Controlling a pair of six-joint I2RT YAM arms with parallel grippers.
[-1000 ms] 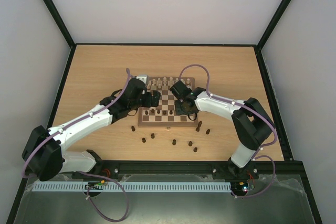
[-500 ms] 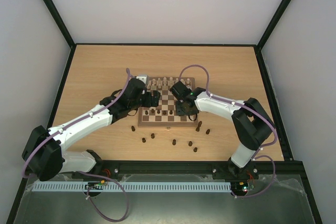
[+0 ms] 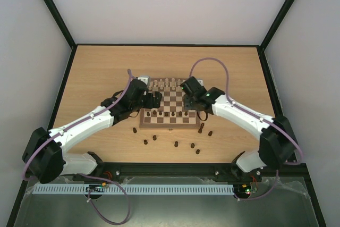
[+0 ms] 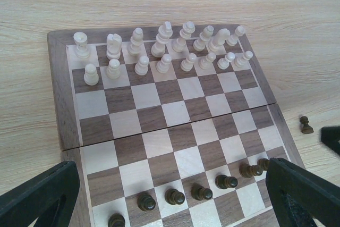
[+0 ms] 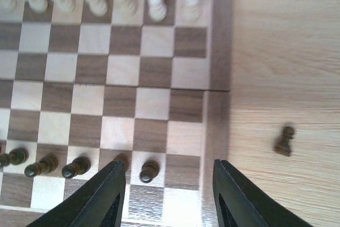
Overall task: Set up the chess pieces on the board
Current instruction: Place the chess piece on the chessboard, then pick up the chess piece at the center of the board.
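The board point(image 3: 168, 126) lies mid-table. Cream chessmen point(image 3: 167, 83) fill its far two rows. Several dark pawns point(image 3: 164, 114) stand in a row near its front edge; they also show in the left wrist view point(image 4: 202, 191) and the right wrist view point(image 5: 149, 170). Several more dark pieces point(image 3: 176, 144) are scattered on the table in front of the board. My left gripper point(image 3: 153, 103) hovers open and empty over the board's near-left part point(image 4: 170, 206). My right gripper point(image 3: 195, 107) hovers open and empty over the near-right corner point(image 5: 167, 195).
One dark piece point(image 5: 285, 141) lies on its side on the table just right of the board; it also shows in the left wrist view point(image 4: 306, 125). The board's border point(image 5: 219, 51) runs under my right gripper. Black frame rails edge the table.
My right arm has swung its elbow out to the right, and its gripper has shifted right towards the board's near-right corner. The left arm has not moved.
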